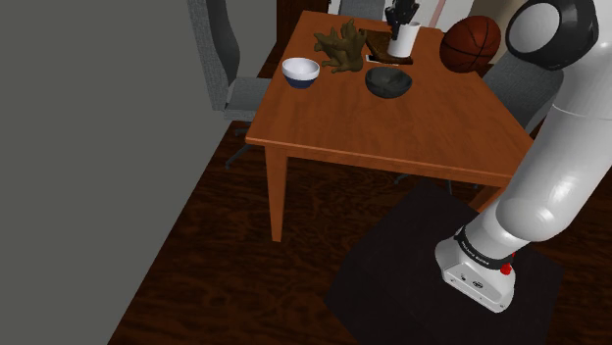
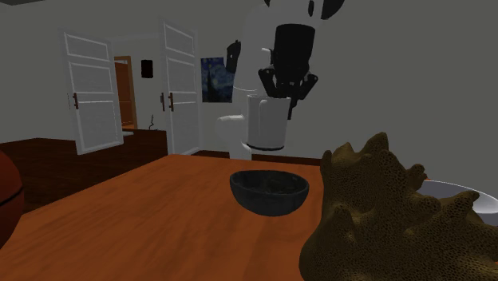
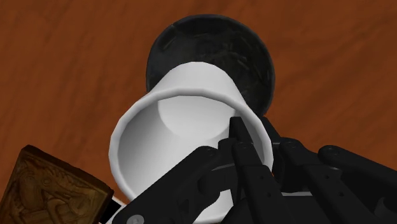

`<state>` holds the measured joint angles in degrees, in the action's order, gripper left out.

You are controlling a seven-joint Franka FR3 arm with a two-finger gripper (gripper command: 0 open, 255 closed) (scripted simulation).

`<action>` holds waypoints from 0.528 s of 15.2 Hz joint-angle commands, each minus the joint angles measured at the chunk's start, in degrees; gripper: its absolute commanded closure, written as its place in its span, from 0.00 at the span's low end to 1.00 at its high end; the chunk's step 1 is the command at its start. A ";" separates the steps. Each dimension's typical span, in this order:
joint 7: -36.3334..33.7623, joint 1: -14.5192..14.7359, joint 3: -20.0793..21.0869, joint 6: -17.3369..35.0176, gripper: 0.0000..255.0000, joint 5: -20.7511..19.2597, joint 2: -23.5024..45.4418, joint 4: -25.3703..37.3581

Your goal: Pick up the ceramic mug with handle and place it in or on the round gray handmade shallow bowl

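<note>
A plain white mug (image 1: 402, 40) hangs in the air over the far part of the wooden table (image 1: 422, 137), and my black gripper (image 1: 399, 17) is shut on its rim from above. In the second exterior view the mug (image 2: 267, 121) hangs upright under the gripper (image 2: 286, 86), behind and above the dark round bowl (image 2: 269, 191). In the wrist view one finger (image 3: 242, 143) reaches inside the mug (image 3: 172, 137) at its wall. The dark bowl (image 3: 210, 48) lies on the table just past the mug's base. The bowl (image 1: 388, 83) is empty. The handle shows in the second exterior view.
A white bowl with a blue outside (image 1: 301, 72) stands at the shoulder view's left of the table. A brown lumpy object (image 1: 342, 47) and a flat brown box (image 1: 378, 49) lie beside the mug. A basketball (image 1: 470, 44) rests at the far right. Grey chairs (image 1: 230, 69) surround the table.
</note>
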<state>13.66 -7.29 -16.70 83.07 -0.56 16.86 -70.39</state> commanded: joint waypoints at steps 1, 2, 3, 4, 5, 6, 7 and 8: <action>-0.26 0.27 0.05 2.09 1.00 -0.23 -0.85 -2.89; -0.36 0.36 0.07 3.00 1.00 -0.30 -1.14 -4.08; -0.45 0.44 0.08 3.89 1.00 -0.38 -1.41 -5.23; -0.54 0.52 0.10 4.77 1.00 -0.44 -1.65 -6.35; -0.63 0.59 0.12 5.64 1.00 -0.50 -1.87 -7.43; -0.72 0.65 0.13 6.50 1.00 -0.56 -2.06 -8.49; -0.80 0.71 0.15 7.34 1.00 -0.61 -2.24 -9.51; -0.87 0.76 0.17 8.18 1.00 -0.65 -2.40 -10.50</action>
<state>12.86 -6.58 -16.54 90.32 -1.15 14.66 -79.82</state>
